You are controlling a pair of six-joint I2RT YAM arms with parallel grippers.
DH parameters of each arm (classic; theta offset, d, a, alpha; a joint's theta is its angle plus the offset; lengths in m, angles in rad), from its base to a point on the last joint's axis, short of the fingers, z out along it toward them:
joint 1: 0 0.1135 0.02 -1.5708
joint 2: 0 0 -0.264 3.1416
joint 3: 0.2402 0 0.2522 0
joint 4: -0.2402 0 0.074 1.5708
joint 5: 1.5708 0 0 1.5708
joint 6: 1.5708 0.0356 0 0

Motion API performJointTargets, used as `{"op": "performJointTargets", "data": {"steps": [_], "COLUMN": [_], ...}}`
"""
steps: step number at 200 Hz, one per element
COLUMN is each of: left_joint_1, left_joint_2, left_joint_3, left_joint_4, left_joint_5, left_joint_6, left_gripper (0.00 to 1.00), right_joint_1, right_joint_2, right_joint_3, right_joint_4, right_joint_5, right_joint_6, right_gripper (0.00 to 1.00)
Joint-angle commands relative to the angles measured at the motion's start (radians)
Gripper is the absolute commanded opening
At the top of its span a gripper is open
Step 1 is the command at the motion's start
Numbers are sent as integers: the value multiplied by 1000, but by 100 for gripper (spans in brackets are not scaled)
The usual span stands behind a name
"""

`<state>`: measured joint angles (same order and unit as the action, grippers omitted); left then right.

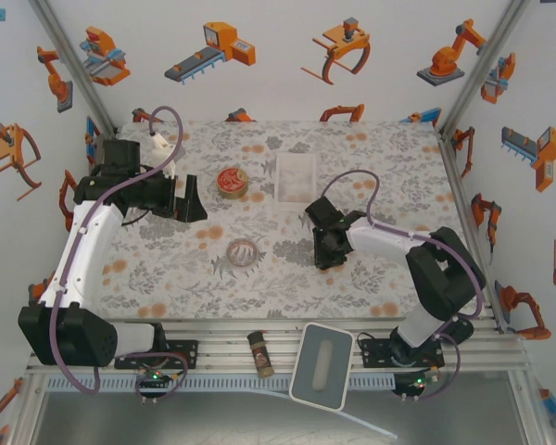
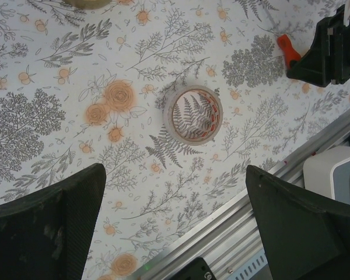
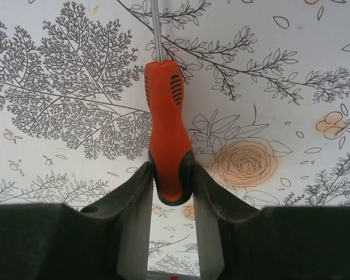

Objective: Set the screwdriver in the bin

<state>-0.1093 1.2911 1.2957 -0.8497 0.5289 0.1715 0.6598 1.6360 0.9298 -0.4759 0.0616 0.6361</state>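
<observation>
The stubby orange-red plastic screwdriver (image 3: 166, 128) is being clasped at the butt of its handle by the right gripper (image 3: 169, 178). The two matt black, wedge-shaped fingers are pressing on either side of the handle's rounded, dark-banded end. The handle is swelling towards its middle and carrying ribbed black grip patches. A thin grey metal shaft is running straight out ahead of the gripper, away from the fingers. Whether the tool is resting on the flower-printed tablecloth (image 3: 280, 70) or hanging just above it, I cannot tell.

The small white rectangular bin (image 1: 295, 178), thin-walled and open-topped, is lying ahead of the right gripper towards the far side of the table, near it but apart.

The left gripper (image 2: 175, 175) is hanging released, its coarse-grained black fingers spread wide with nothing between them. Ahead of it a round roll of translucent tape (image 2: 192, 115) is lying flat on the cloth. A round tin with red contents (image 1: 233, 181) is sitting just beside this gripper, on the side towards the bin.

Behind both grippers, on the ribbed aluminium rail, a brown cylindrical spice bottle (image 1: 259, 354) is lying beside a grey-white rounded pad with an oval slot (image 1: 322, 364).
</observation>
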Motion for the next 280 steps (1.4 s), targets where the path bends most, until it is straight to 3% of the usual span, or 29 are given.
{"op": "performJointTargets", "data": {"steps": [1,115,169,209,280], "left_joint_1": [-7,-24,-38,-44,-46], "left_joint_2": [-26,-10,-17,-30,-51], "left_joint_3": [14,40,50,52,64], "left_joint_4": [-22,-21,-22,-24,-38], "left_joint_5": [29,30,33,22,-3], "left_joint_6": [25,19,5,4,2], "left_gripper": [97,97,97,97,97], "right_joint_1": [12,11,12,12,2], "right_joint_2": [-39,-250,-306,-221,88], "right_joint_3": [24,31,164,337,626], "right_joint_4": [-62,-229,-348,-370,-333], "right_joint_5": [21,79,138,131,68], "right_joint_6": [-7,-18,-79,-161,-287], "right_gripper": [20,18,18,18,19]}}
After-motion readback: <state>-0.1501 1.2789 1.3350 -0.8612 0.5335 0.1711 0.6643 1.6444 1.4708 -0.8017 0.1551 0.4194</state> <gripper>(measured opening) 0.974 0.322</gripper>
